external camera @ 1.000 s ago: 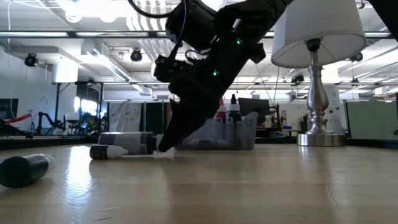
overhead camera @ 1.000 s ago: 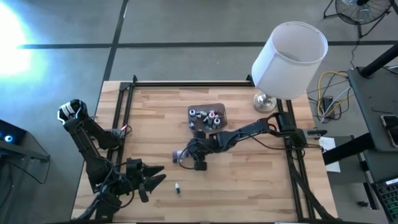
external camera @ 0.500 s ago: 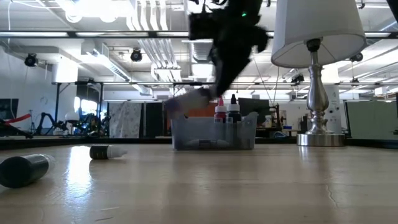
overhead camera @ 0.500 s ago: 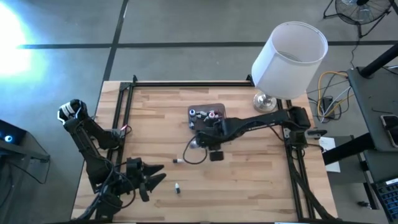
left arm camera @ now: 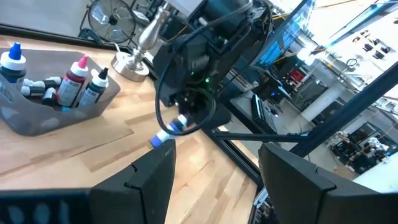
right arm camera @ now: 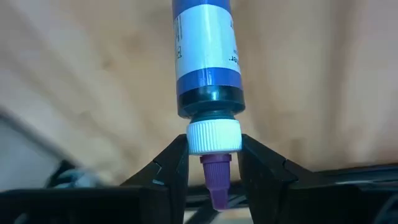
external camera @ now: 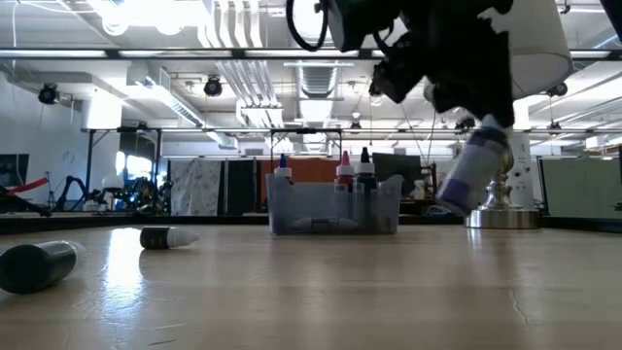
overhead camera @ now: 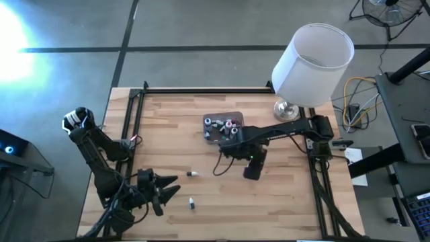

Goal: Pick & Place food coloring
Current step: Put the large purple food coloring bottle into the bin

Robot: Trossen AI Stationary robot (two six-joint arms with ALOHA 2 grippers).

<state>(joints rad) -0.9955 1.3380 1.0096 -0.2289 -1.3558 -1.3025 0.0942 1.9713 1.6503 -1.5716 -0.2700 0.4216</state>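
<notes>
The tabletop (overhead camera: 168, 134) is a pale wooden butcher-block surface edged by a black metal frame (overhead camera: 138, 101). A grey translucent tub (overhead camera: 236, 118) stands on it toward the far side, near the middle, with several small bottles upright or lying inside. Just beside the tub, toward the right far corner, the silver base of a lamp (overhead camera: 287, 109) rests on the wood under a white shade. Two small food coloring bottles lie on their sides on the bare boards, well apart from the tub: one with a white tip (overhead camera: 192, 174) nearer the middle, and another small one (overhead camera: 191, 202) closer to the near edge.
</notes>
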